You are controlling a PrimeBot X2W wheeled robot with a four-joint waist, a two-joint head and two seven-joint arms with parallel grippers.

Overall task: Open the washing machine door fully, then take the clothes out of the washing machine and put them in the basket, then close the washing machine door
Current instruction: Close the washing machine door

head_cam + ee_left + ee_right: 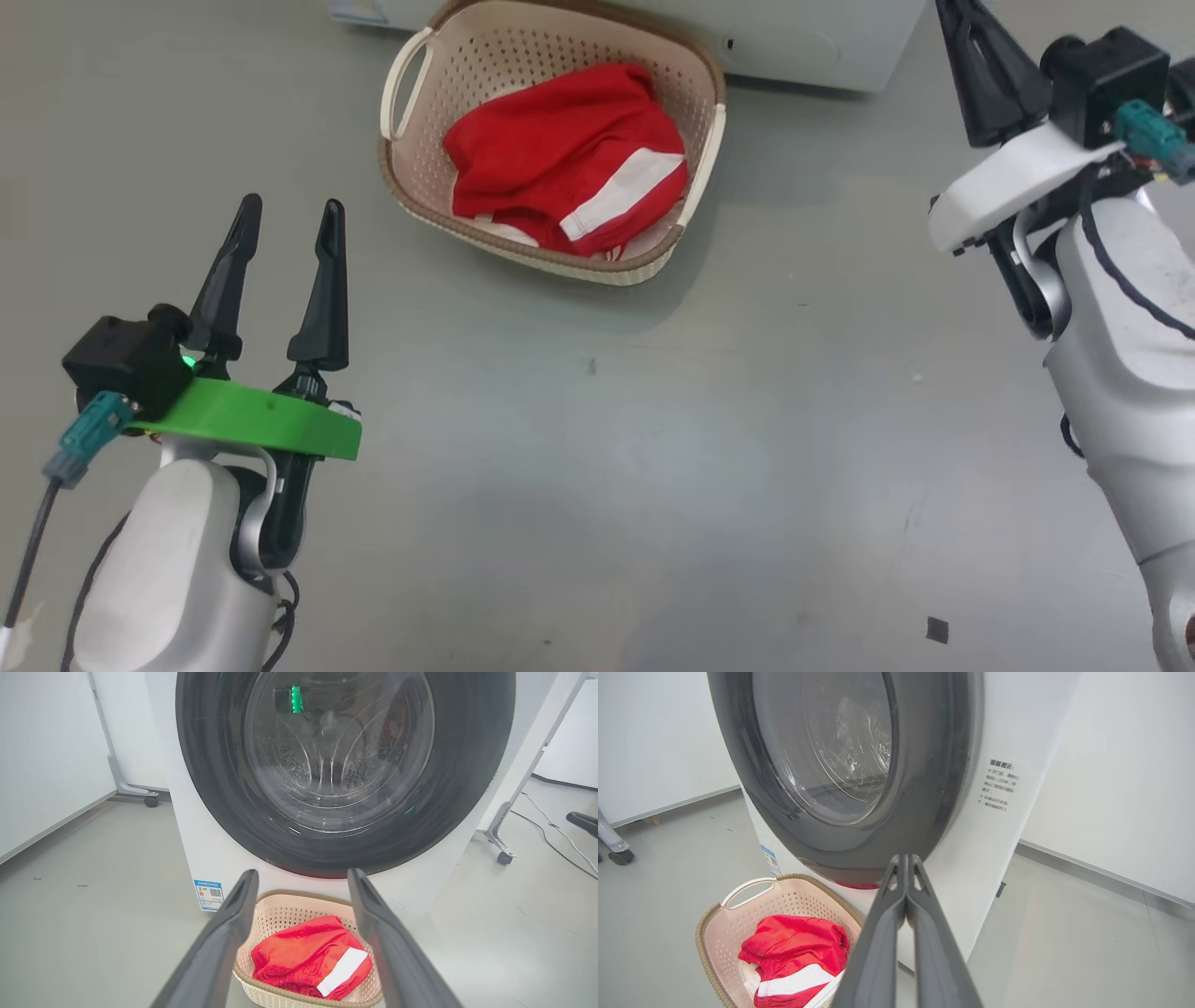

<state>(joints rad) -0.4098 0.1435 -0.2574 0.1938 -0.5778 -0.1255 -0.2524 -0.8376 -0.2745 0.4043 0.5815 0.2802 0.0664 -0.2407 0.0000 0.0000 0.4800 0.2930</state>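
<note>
**Clothes in basket, door shut, both grippers empty**

We see the basket (551, 51) on the floor (597, 467), just in front of the washing machine (205, 858) and below its door (210, 765). The clothes (560, 159) lie bunched inside it: red fabric with a white stripe facing up, more white trim at the near edge. They fill most of the bottom and stay below the rim.

The door sits flat against the machine front. Through its glass we make out the steel drum (327, 765). A blue label (209, 895) is at the machine's lower corner.

Left gripper (291, 205): fingers spread apart, nothing between them. It hangs over bare floor, well apart from the basket. In the left wrist view the clothes sit framed between its two fingers, further ahead.

Right gripper (904, 858): fingers pressed together, holding nothing. In its wrist view the tips line up with the door's lower rim; we cannot tell if they touch. The basket lies to the left of those fingers there.
</note>
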